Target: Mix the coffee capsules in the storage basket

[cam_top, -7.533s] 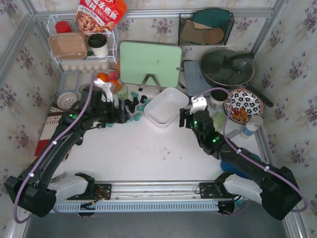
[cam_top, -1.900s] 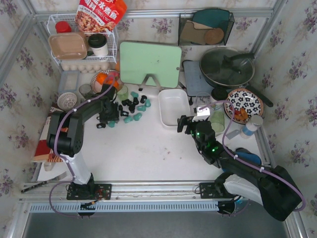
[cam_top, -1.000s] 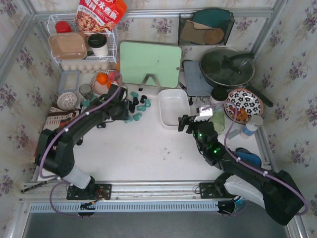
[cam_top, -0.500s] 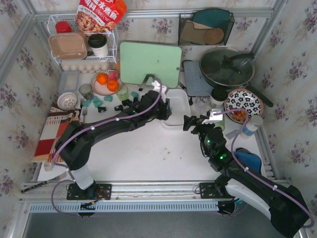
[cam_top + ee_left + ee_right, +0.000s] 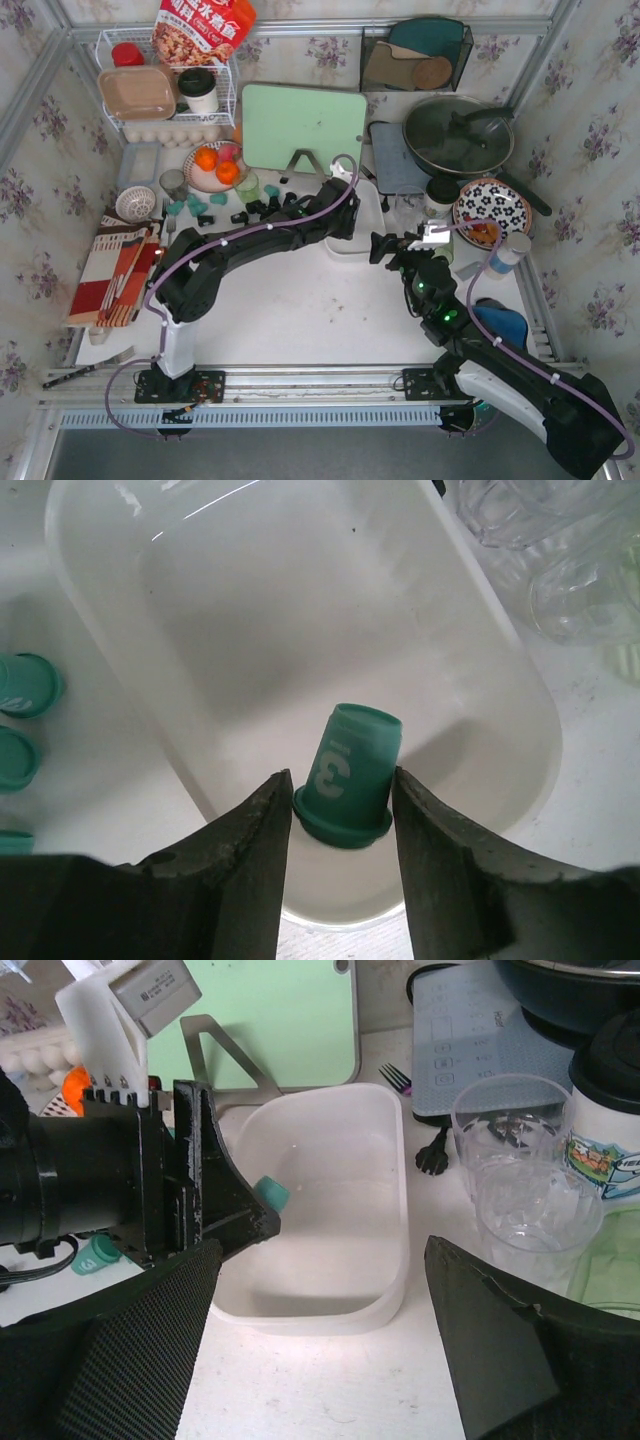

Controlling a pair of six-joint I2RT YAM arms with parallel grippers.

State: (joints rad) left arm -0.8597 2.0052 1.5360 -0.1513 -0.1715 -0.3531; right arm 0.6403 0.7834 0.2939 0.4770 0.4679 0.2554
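Observation:
The white storage basket (image 5: 250, 630) lies under my left gripper (image 5: 342, 820). One teal capsule (image 5: 345, 770), marked with a 3, hangs tilted between the fingers above the basket floor, and both fingers lie against its rim. In the right wrist view the same capsule (image 5: 272, 1192) pokes out of the left gripper over the basket (image 5: 340, 1220). No other capsule shows inside. Loose teal capsules (image 5: 190, 205) and black capsules (image 5: 262, 208) lie on the table to the left. My right gripper (image 5: 320, 1360) stands wide open and holds nothing, just short of the basket's near end.
Two clear glasses (image 5: 510, 1120), a mug and a patterned plate stand right of the basket. Behind it are a green cutting board (image 5: 303, 128) and a pan. A plate of oranges (image 5: 215, 165) sits by the capsule pile.
My left arm has swung right from the capsule pile to above the basket with the teal capsule, and its fingers have drawn closer together. The right arm has barely moved.

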